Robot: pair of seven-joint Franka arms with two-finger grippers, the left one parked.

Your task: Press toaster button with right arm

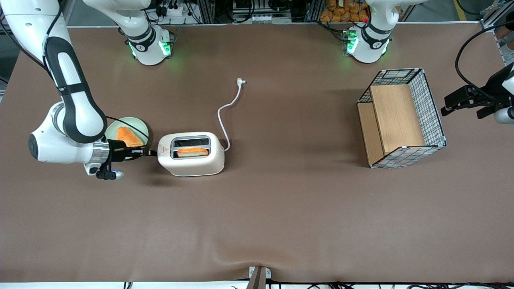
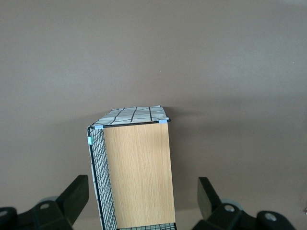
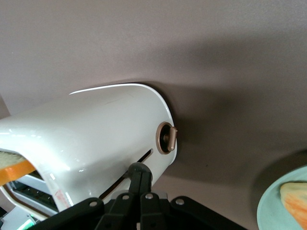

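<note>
- The right arm (image 1: 66,92) bends down from the working arm's end of the table (image 1: 281,224), its wrist tilted so the gripper (image 1: 150,152) points steeply down at the toaster (image 1: 192,154).
- In the right wrist view the gripper (image 3: 139,172) has its fingers together, with the tip touching the toaster's narrow end (image 3: 96,148) at the lever slot.
- The toaster button (image 3: 167,138), a round knob, sits on that same end, just beside the fingertip and apart from it.
- 1 toaster stands toward the working arm's end, about midway between the table's near and back edges; its cord (image 1: 229,108) trails toward the back edge.
- 2 bread slices show: 1 in the toaster slot (image 1: 192,151), 1 on the plate (image 1: 141,127).
- 1 plate lies just beside the gripper.
- 1 wire basket (image 1: 402,117) stands toward the parked arm's end.
</note>
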